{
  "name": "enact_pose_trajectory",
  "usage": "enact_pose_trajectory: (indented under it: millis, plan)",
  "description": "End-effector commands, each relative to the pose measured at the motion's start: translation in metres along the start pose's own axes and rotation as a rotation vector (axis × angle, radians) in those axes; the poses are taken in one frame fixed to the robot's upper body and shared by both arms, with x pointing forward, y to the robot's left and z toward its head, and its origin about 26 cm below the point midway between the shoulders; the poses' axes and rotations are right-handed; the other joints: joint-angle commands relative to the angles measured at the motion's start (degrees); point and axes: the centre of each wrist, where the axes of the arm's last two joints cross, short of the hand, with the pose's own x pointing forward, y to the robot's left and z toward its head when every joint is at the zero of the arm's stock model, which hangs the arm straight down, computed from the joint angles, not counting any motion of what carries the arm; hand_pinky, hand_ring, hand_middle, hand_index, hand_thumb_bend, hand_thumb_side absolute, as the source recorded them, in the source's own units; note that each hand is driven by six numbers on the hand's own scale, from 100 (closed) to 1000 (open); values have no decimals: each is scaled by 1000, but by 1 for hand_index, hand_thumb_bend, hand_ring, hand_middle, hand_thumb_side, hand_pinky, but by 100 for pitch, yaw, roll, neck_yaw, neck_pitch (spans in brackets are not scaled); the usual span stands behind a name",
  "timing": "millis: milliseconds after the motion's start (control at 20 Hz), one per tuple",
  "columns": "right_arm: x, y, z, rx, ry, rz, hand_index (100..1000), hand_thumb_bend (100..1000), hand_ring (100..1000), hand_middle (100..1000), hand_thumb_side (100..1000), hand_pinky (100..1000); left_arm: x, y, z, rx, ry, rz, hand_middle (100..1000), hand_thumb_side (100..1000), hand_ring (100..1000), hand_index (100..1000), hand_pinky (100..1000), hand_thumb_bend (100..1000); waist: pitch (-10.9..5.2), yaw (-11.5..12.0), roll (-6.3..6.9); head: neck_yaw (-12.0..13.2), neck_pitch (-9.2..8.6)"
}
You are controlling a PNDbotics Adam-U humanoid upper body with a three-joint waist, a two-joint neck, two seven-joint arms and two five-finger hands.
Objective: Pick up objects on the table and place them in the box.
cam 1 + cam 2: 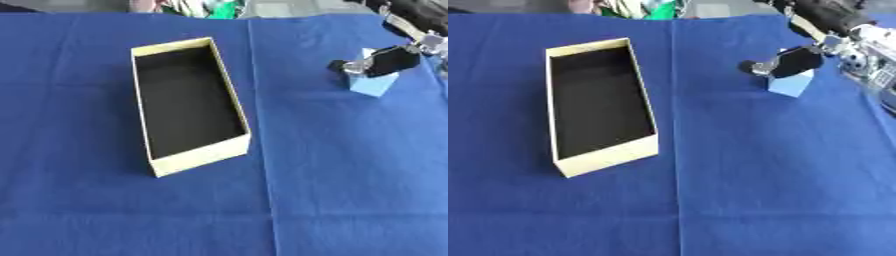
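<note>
A long rectangular cardboard box [188, 105], pale yellow outside and black inside, is set open-topped on the blue cloth-covered table [350, 175], left of centre. Nothing is seen inside it.

The task's thing, a small light-blue block [374, 85], is found on the cloth well to the right of the box, towards the far right corner. It is partly covered by the right hand [794, 61], which is brought in from the upper right. The black fingers hide part of the block from view, with one fingertip [750, 66] projecting to the left. Whether the fingers are actually closed on the block cannot be told; its lower part appears to rest on the cloth, so it is judged not yet lifted.

The right hand is held nearly level, leaving the box's open mouth unobstructed for delivery.

The left hand is not seen in either view.
</note>
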Motion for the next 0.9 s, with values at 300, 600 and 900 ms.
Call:
enact_pose_trajectory:
  millis: [300, 600, 900]
  plan:
    - [-35, -5, 3, 130, 53, 70, 1000, 441, 1000, 1000, 525, 883, 5, 5, -6, -19, -35, -21, 620, 721, 664, 735, 549, 100, -91, -8, -101, 31, -8]
    - [-40, -4, 5, 213, 62, 32, 1000, 461, 1000, 1000, 529, 889, 5, 6, -6, -23, -31, -24, 620, 723, 665, 735, 550, 100, -54, -55, -79, 45, 14]
    - [-38, -13, 3, 255, 95, -51, 1000, 567, 1000, 1000, 579, 894, 5, 6, -6, -30, -31, -28, 621, 723, 665, 736, 550, 100, -55, -72, -81, 58, 16]
